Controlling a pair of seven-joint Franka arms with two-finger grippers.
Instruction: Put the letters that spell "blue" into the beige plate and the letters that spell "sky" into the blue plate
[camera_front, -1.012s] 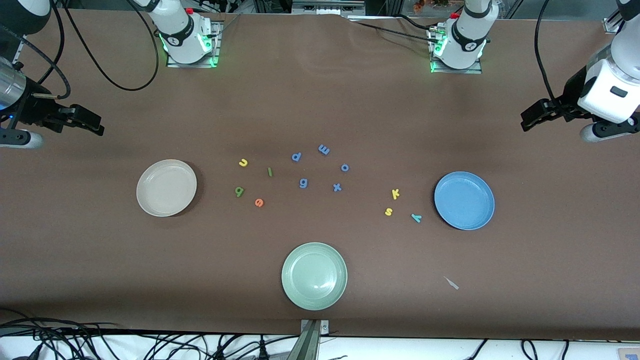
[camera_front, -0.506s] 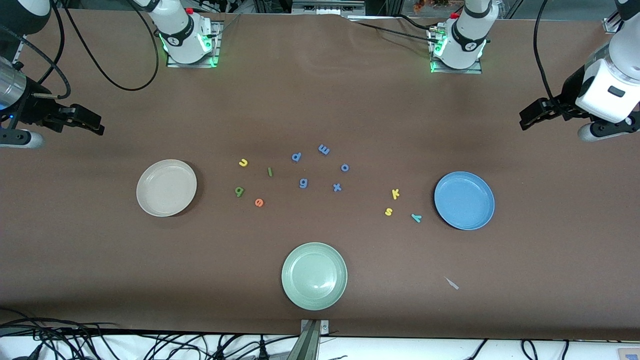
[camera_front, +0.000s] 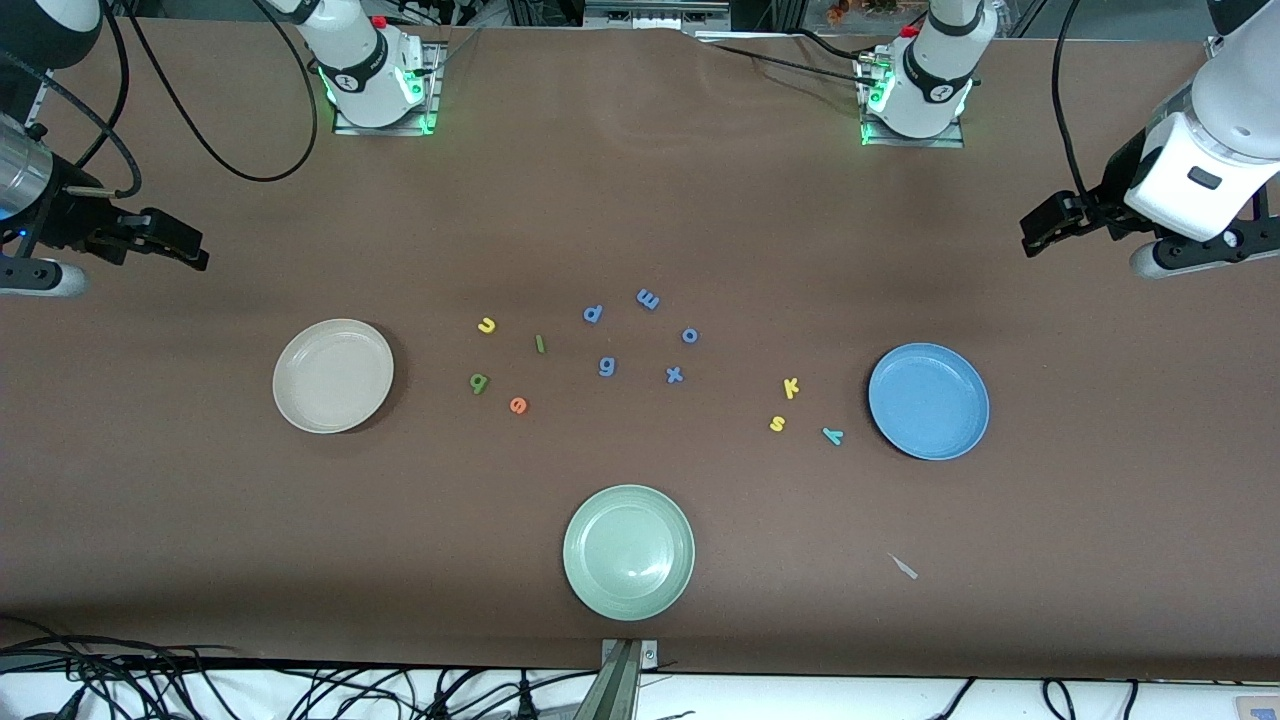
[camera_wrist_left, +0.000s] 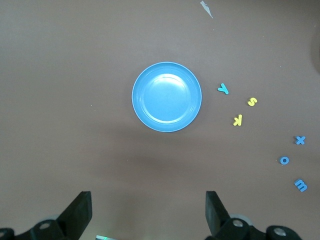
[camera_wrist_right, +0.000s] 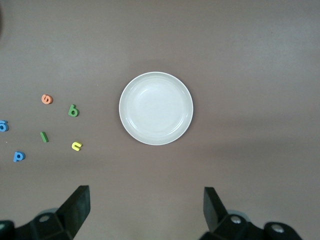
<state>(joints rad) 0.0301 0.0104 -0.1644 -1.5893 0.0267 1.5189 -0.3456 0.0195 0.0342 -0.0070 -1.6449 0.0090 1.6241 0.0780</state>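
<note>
The beige plate (camera_front: 333, 376) (camera_wrist_right: 156, 108) lies empty toward the right arm's end. Beside it are the yellow u (camera_front: 486, 325), green l (camera_front: 540, 344), green b (camera_front: 478, 382) and orange e (camera_front: 517, 405). The blue plate (camera_front: 928, 401) (camera_wrist_left: 166, 97) lies empty toward the left arm's end, with the yellow k (camera_front: 791, 387), yellow s (camera_front: 777, 424) and teal y (camera_front: 832, 435) beside it. My left gripper (camera_front: 1040, 228) (camera_wrist_left: 148, 200) hangs open over bare table past the blue plate. My right gripper (camera_front: 185, 250) (camera_wrist_right: 146, 197) waits open over bare table past the beige plate.
A pale green plate (camera_front: 628, 552) sits nearest the front camera, mid-table. Several periwinkle-blue letters (camera_front: 648, 298) lie scattered between the two letter groups. A small pale scrap (camera_front: 903, 566) lies nearer the camera than the blue plate. Cables run along the table's front edge.
The left arm has shifted a little toward the middle of the table, gripper still open. The right arm and all letters and plates have not moved.
</note>
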